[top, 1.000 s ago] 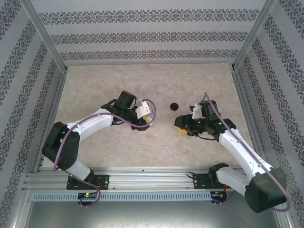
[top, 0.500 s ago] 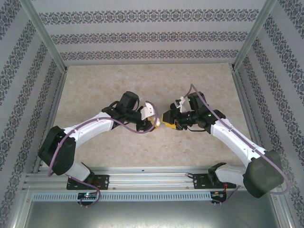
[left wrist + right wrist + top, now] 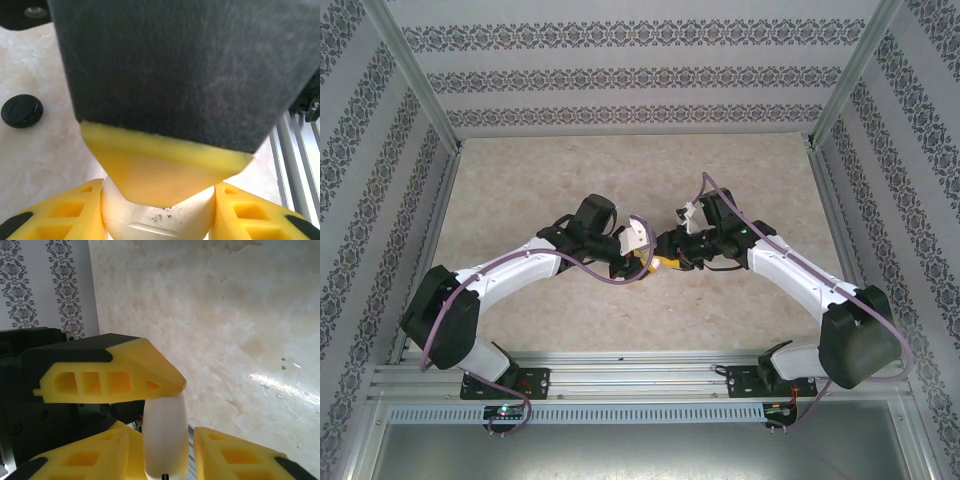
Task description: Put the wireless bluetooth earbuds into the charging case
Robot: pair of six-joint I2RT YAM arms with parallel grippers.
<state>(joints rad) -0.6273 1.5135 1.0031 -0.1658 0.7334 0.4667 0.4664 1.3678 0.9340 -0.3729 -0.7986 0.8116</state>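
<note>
Two grippers met at the middle of the table (image 3: 570, 170) in my top view. The left gripper (image 3: 644, 264) reached in from 7 o'clock and the right gripper (image 3: 667, 261) from 5 o'clock, their yellow tips together. A second earlier they had stood well apart, the right one off toward 3 o'clock. Half a second earlier the gap had shrunk to a sliver. The right arm did most of the travelling, and the left only edged toward centre.

On the left wrist feed, the left gripper was clamped across the white case (image 3: 155, 222), which sat face-on between its two fingers at 6 o'clock. One of the right fingers (image 3: 165, 100) lay over the case's upper face.

On the right wrist feed I saw the same case edge-on between the right jaws. It lay against one finger with a thin gap at the other, so I could not tell whether that grip had closed.

The black puck (image 3: 21, 111) lay flat on the table at 9 o'clock in the left wrist view. A second earlier it was plain in the top view, at 12 o'clock from the gap between the grippers. By now the right arm had swung over that spot.
</note>
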